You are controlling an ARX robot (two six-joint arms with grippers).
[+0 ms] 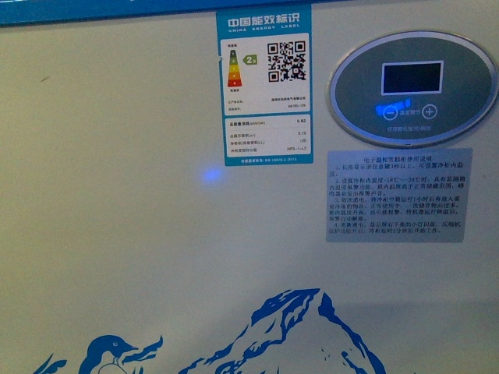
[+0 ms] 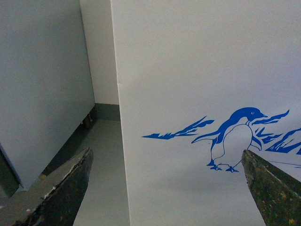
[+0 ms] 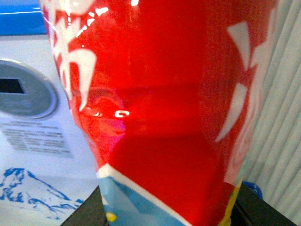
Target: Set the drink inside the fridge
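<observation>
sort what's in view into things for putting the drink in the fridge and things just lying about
For the job:
red drink, held in the right gripper
white fridge
left gripper, jaws open and empty

Just there:
grey cabinet beside the fridge
energy label
instruction sticker

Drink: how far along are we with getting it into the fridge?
Done: the red drink is clamped in the right gripper, and the robot faces the fridge front up close. In hand: the left gripper is open and empty near the penguin picture. Left: lid out of view; drink not yet inside.
</observation>
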